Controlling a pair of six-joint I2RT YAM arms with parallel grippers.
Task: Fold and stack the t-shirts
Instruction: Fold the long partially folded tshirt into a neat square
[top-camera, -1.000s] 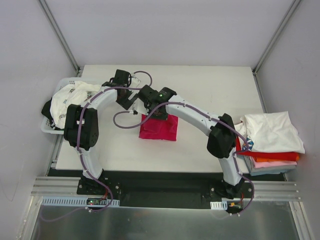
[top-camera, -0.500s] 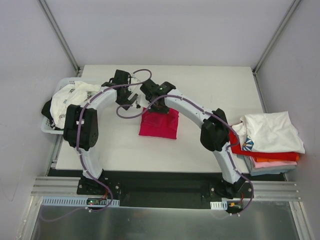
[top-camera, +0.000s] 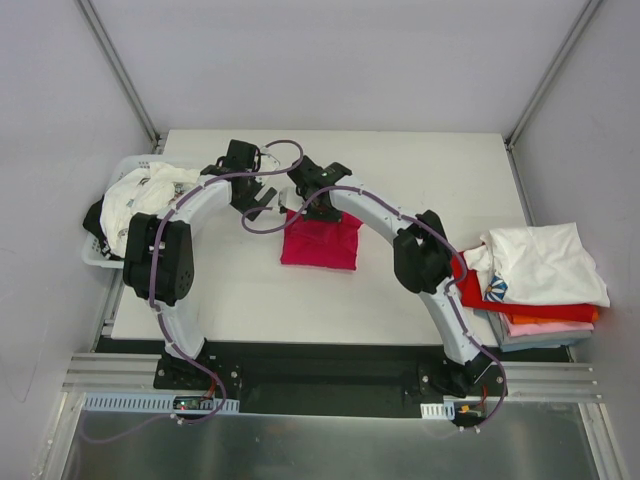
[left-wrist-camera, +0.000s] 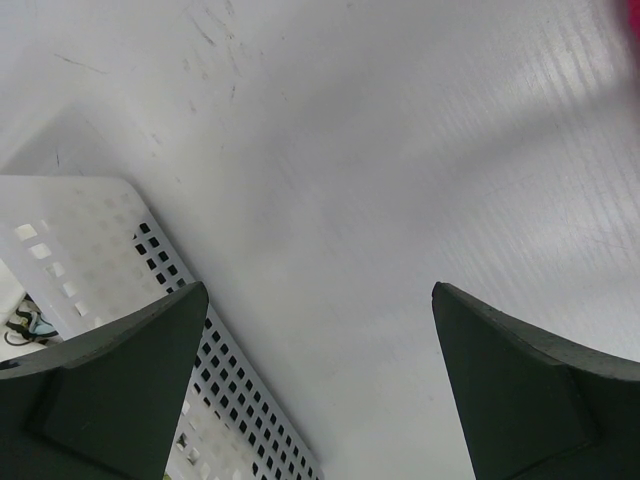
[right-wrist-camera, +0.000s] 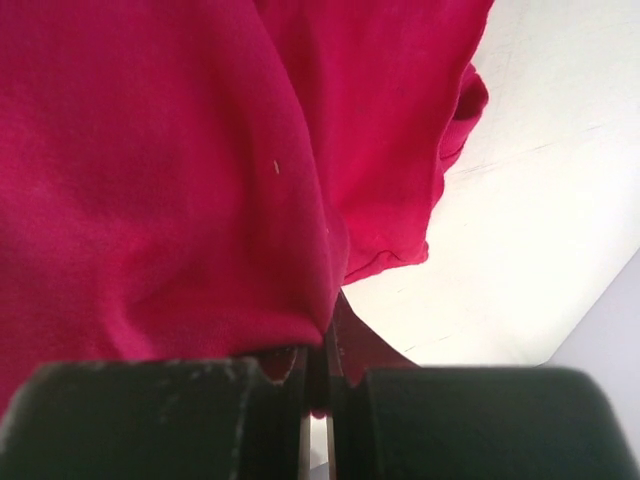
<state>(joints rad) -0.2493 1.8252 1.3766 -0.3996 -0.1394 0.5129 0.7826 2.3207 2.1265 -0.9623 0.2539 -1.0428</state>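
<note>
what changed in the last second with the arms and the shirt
The right gripper, shut on the crimson shirt, moved toward the far side of the table, dragging the shirt slightly that way. The left gripper stayed open near the basket; the folded stack at right did not move.

White bench (top-camera: 430, 175), flat; faint scratches are noted on its surface. One crimson shirt (top-camera: 320, 245) is laid folded near the middle, directly on the bench. A white perforated basket (top-camera: 125, 163) is set at the left edge, partly overhanging it. A stack of shirts (top-camera: 545, 270) is seen at the right edge; its support cannot be determined.
</note>
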